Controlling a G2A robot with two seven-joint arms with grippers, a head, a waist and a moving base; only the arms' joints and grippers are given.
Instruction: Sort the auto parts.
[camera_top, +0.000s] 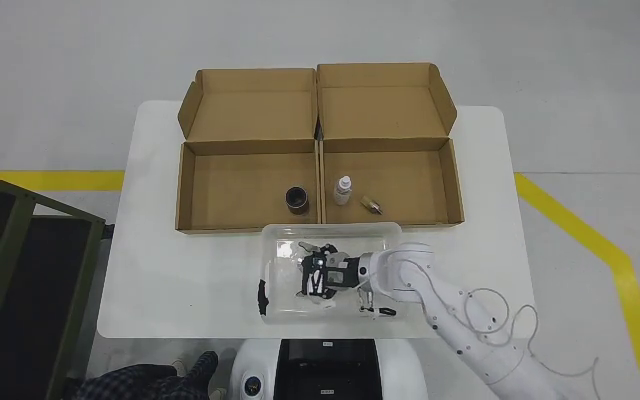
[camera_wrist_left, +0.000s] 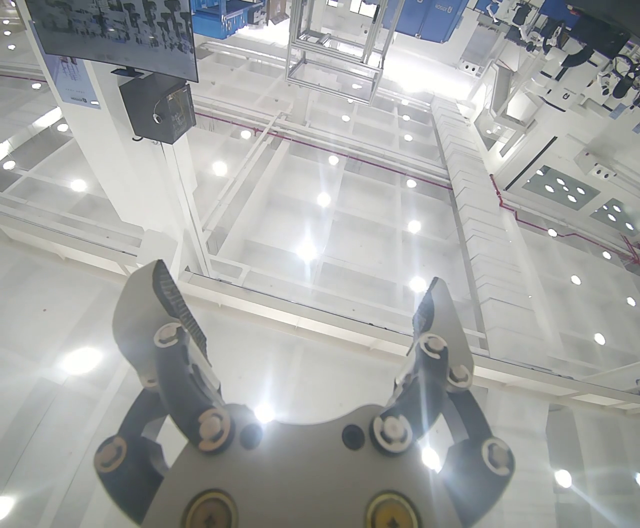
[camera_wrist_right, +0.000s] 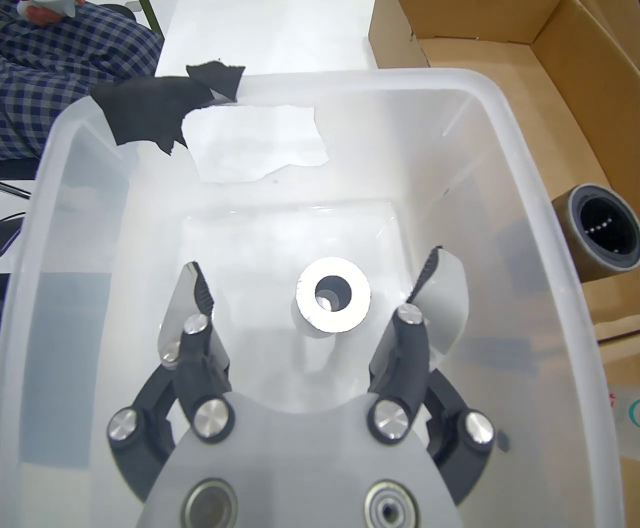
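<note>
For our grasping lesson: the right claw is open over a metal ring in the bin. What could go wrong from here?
The smooth ring may slip or roll away as the right claw closes. The claw is down inside the bin, so lifting askew might snag a wall.

This is an industrial robotics hall or test lab. The grey floor (camera_top: 90, 60) carries yellow marking lines (camera_top: 570, 215) around a white desk (camera_top: 160, 260) set up as a sorting station with two open cardboard boxes (camera_top: 230, 190). Overhead is a high white coffered ceiling (camera_wrist_left: 380, 240) dotted with round lights (camera_wrist_left: 323, 199) and crossed by a thin red pipe (camera_wrist_left: 350, 160). A large screen (camera_wrist_left: 115, 35) hangs on a column beside blue crates (camera_wrist_left: 225, 17) and an aluminium frame (camera_wrist_left: 332, 50). Other robot machines (camera_wrist_left: 565, 50) stand farther off.
</note>
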